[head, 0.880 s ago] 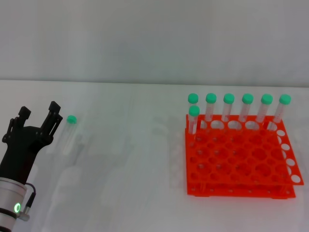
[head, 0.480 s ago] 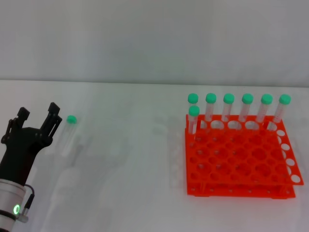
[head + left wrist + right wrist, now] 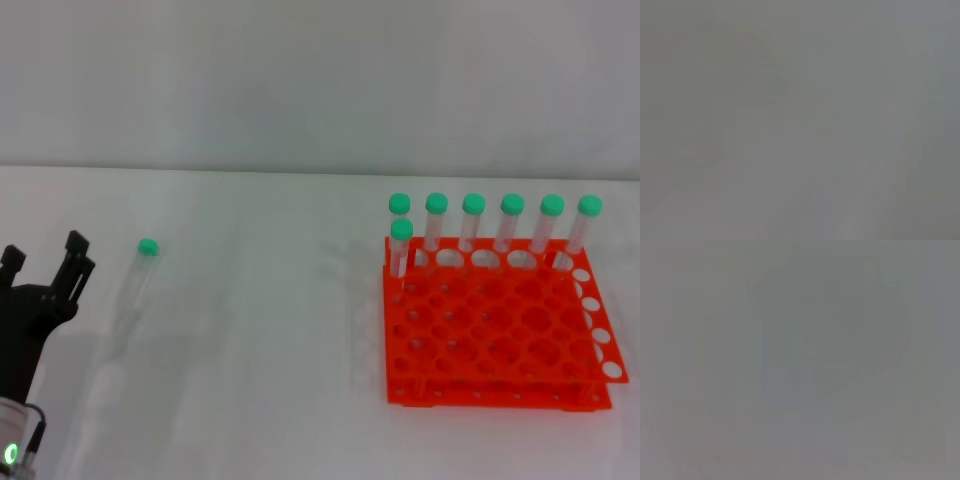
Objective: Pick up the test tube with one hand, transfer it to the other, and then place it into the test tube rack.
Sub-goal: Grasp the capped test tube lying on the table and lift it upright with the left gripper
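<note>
On the table [image 3: 260, 380], the test tube [image 3: 138, 275] lies flat toward the left, its cap pointing away from the robot. The left pincer [image 3: 45, 262] sits just beside it, further left and nearer the robot, apart from it. Well apart on the right stands the test tube rack [image 3: 500, 335], with six tubes [image 3: 495, 228] upright in its back row and one tube [image 3: 400, 250] in the row before, at the left end.
</note>
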You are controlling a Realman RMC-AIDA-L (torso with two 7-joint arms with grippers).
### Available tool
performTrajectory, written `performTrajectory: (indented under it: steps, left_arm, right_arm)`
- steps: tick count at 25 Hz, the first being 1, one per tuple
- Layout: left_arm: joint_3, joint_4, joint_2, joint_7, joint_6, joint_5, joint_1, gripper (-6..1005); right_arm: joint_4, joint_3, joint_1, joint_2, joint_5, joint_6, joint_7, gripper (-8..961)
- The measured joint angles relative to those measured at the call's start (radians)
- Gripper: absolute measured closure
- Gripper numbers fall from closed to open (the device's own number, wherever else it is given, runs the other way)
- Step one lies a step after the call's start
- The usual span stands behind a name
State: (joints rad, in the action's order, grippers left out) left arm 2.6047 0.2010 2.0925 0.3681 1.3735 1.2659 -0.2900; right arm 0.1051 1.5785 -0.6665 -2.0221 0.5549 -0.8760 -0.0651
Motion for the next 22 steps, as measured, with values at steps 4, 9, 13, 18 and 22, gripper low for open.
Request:
performTrajectory:
  steps: [4,9,13,18,22]
  left_arm:
    - [0.0,0.001,-0.001,0.013,0.001,0.013,0.014,125]
    - [0.0,-0.023,-0.01,0.123,-0.023,0.013,0.01,125]
    - [-0.006,-0.145,-0.02,0.3,-0.042,-0.007,-0.03,125]
    - [0.006,-0.465,-0.049,0.728,-0.08,-0.215,-0.15,125]
    - [0.116,-0.662,-0.09,1.042,-0.089,-0.331,-0.209,124]
  right_arm:
    - [0.0,-0.002,-0.006,-0.002,0.003,0.0,-0.001,80]
    - [0.001,-0.002,-0.016,-0.006,0.003,0.002,-0.002,80]
    - [0.001,-0.002,-0.022,-0.007,0.004,0.002,-0.002,80]
    - [0.004,-0.002,-0.023,-0.007,0.004,0.004,-0.004,80]
    - [0.006,-0.002,-0.02,-0.006,0.011,0.011,-0.004,80]
